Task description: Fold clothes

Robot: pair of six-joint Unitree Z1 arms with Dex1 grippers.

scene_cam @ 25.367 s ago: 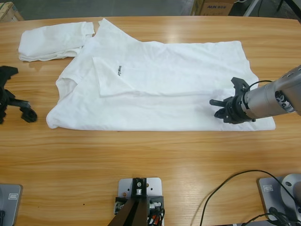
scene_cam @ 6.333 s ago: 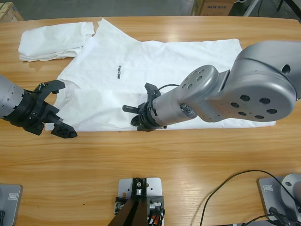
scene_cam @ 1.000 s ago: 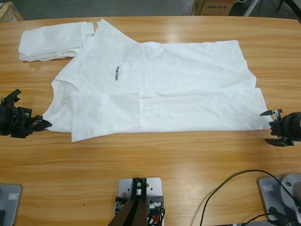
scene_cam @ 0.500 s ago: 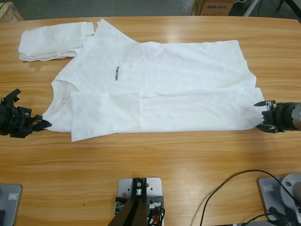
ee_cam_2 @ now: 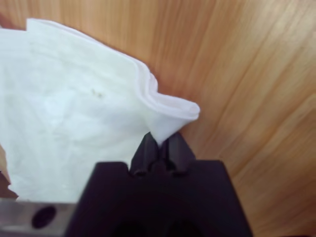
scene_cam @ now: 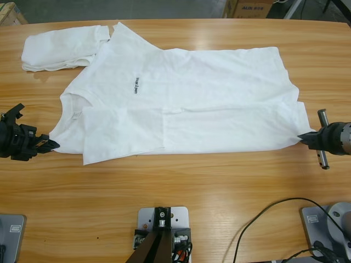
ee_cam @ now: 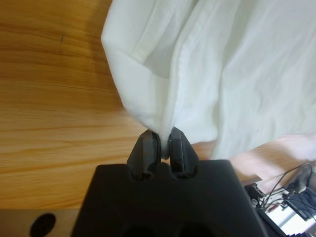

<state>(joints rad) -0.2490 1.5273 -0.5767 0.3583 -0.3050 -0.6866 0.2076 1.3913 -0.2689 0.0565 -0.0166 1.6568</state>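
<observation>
A white T-shirt (scene_cam: 186,104) with small black chest lettering (scene_cam: 136,85) lies spread across the table, its near side folded up over itself. My left gripper (scene_cam: 50,145) is shut on the shirt's near-left corner; the left wrist view shows the white cloth (ee_cam: 163,74) pinched between the jaws of the left gripper (ee_cam: 162,143). My right gripper (scene_cam: 303,137) is shut on the near-right hem corner, and in the right wrist view the cloth (ee_cam_2: 84,113) bunches up at the tips of the right gripper (ee_cam_2: 160,142). A folded white bundle (scene_cam: 63,46) rests at the far left.
Bare wooden tabletop (scene_cam: 181,186) runs along the near side in front of the shirt. Cardboard boxes (scene_cam: 249,7) stand beyond the far edge. A black cable (scene_cam: 263,216) loops at the near right.
The right gripper has turned and closed on the shirt's near-right corner, where it stood open beside it a second ago. The left gripper and shirt have stayed put.
</observation>
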